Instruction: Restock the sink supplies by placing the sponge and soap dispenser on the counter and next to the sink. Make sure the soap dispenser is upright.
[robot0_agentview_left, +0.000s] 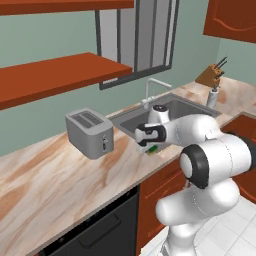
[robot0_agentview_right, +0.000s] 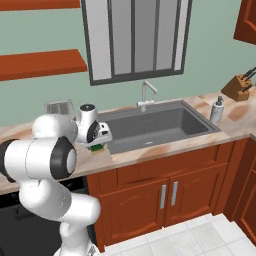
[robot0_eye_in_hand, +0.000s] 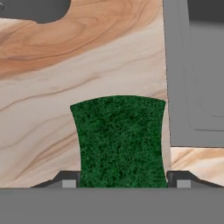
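With the hand pointing down at the tabletop (robot0_eye_in_hand: 52, 100), I see the two fingers (robot0_eye_in_hand: 122, 180) set on either side of the sponge (robot0_eye_in_hand: 120, 140), one tip at each long edge, so I read them as closed on the sponge. Its green face is toward the hand camera and its flanks look pinched inward between the tips. I cannot tell whether the sponge rests on the tabletop or sits just above it.

In the base views the sponge (robot0_agentview_left: 151, 149) (robot0_agentview_right: 98, 147) shows as a green-over-yellow sliver under the hand, at the front left corner of the sink (robot0_agentview_right: 155, 127), on the marble rather than in the basin. The sink rim (robot0_eye_in_hand: 175, 87) lies just beside the sponge in the hand view.

The soap bottle (robot0_agentview_right: 216, 110) (robot0_agentview_left: 213, 97) stands upright on the tabletop at the sink's far right side, well apart from the sponge. A knife block (robot0_agentview_right: 239, 86) sits beyond it. The toaster (robot0_agentview_left: 90, 132) is on the tabletop left of the sink.
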